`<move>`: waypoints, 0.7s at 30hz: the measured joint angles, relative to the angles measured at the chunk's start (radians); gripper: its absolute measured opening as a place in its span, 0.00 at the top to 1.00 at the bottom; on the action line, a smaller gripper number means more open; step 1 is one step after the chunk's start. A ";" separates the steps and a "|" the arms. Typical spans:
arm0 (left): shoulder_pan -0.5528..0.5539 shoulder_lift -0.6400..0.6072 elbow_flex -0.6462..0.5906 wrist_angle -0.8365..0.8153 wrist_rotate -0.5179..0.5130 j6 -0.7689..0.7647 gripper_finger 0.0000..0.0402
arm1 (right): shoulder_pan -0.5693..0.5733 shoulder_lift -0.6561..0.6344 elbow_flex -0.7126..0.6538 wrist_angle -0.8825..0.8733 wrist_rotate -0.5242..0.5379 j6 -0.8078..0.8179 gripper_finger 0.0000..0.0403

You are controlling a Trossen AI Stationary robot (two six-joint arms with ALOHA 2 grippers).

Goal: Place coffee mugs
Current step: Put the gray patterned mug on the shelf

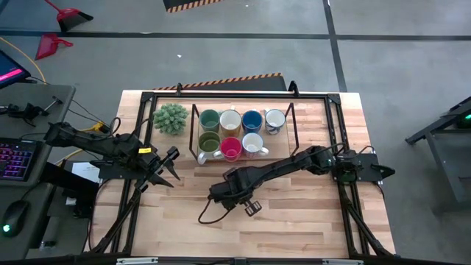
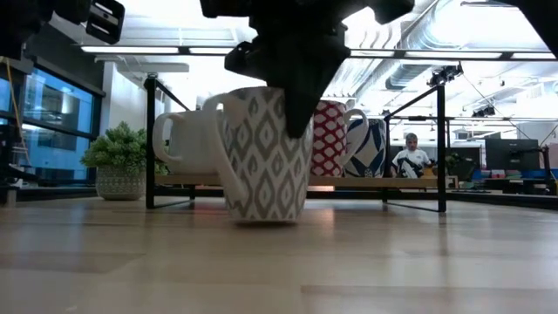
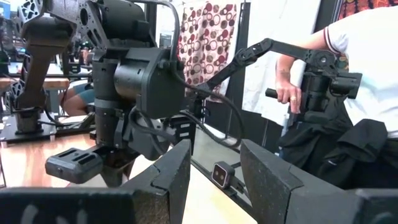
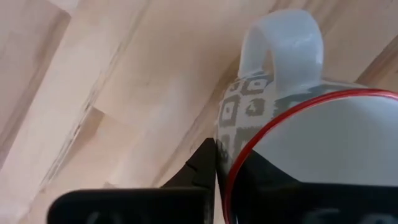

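**Q:** What is the clearance around the patterned mug (image 2: pixel 261 161)?

**A:** It stands upright on the plank counter (image 1: pixel 309 221), mid-surface. It is apart from the black frame rack (image 1: pixel 294 121) at 12 o'clock, with bare wood toward 6 o'clock.

**Q:** What are the gripper states?

**A:** The right gripper (image 2: pixel 299 118) pinches the mug's wall from above. The left gripper (image 1: pixel 165 168) waits at 9 o'clock, fingers parted, holding nothing.

**Q:** How do the views differ?

**A:** In the high view the arm hides this mug, but seven glazed mugs (image 1: pixel 230 147) show in two rows in the rack. Only the right wrist view shows the mug's red rim line.
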 joint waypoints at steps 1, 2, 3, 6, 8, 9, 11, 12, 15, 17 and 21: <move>0.000 0.000 0.000 -0.003 0.000 0.000 0.68 | 0.000 0.000 0.000 0.006 -0.001 0.003 0.96; 0.000 0.000 0.000 -0.004 0.000 0.000 0.68 | 0.000 0.000 0.000 0.010 -0.002 0.006 0.95; 0.000 0.000 0.000 -0.004 0.001 0.000 0.68 | 0.000 0.000 0.000 0.011 -0.002 0.013 0.94; -0.001 0.000 0.000 -0.005 0.004 0.004 0.68 | 0.000 -0.001 0.000 0.011 -0.001 0.034 0.92; -0.002 0.000 0.000 -0.005 0.004 0.027 0.68 | 0.000 -0.001 0.000 0.010 -0.002 0.055 0.89; -0.004 0.000 0.000 -0.005 0.004 0.041 0.68 | 0.000 -0.001 0.000 0.008 -0.002 0.071 0.88; -0.015 0.001 0.000 -0.005 0.004 0.063 0.68 | 0.000 -0.001 0.000 -0.002 -0.002 0.100 0.86; -0.024 0.001 0.000 -0.005 0.004 0.069 0.68 | 0.000 -0.001 0.000 -0.008 -0.002 0.114 0.84; -0.056 0.015 0.000 -0.006 0.001 0.071 0.68 | -0.001 -0.001 0.000 -0.024 -0.002 0.148 0.80; -0.083 0.033 0.000 -0.013 -0.024 0.072 0.68 | -0.001 -0.001 0.000 -0.035 -0.002 0.161 0.78; -0.148 0.084 0.000 -0.023 -0.095 0.072 0.68 | 0.000 -0.001 0.000 -0.060 -0.002 0.160 0.74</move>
